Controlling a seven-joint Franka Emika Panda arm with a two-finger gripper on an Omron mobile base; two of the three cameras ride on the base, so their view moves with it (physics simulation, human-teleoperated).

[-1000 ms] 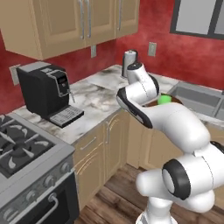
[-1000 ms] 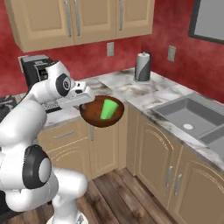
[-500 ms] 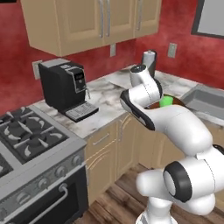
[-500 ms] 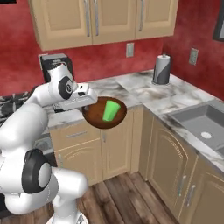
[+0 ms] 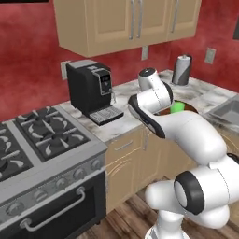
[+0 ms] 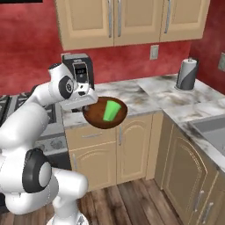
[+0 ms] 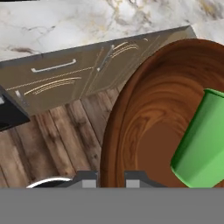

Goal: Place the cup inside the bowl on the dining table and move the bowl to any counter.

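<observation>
Writing isn't readable anywhere: the coffee machine (image 5: 90, 90) has a small dark panel on its front, but nothing on it can be made out, and no brand or label is seen on anything else.

As for containers, the bowl (image 6: 105, 113) is carried in the air by its rim, out in front of the light wood cabinets (image 6: 116, 149) and above the wooden floor (image 7: 52, 131), roughly level with the counter (image 6: 132, 94) edge rather than resting on it. The cup (image 6: 111, 110) is seen inside the bowl, leaning on its side against the inner wall, open end tilted up and toward the far side in the right base view. In the hand view the same green tumbler is lying across the brown, wood-grained inside, with the bowl's rim running between the two fingertips.

The gripper (image 7: 110, 178) is clamped on the bowl's near rim, jaws close together with just the wall thickness between them.

On the counter, the coffee machine is stood near the stove (image 5: 37, 140), and a paper towel roll (image 6: 186, 74) is parked upright in the far corner. A sink (image 6: 211, 129) is set into the worktop on the right side.
</observation>
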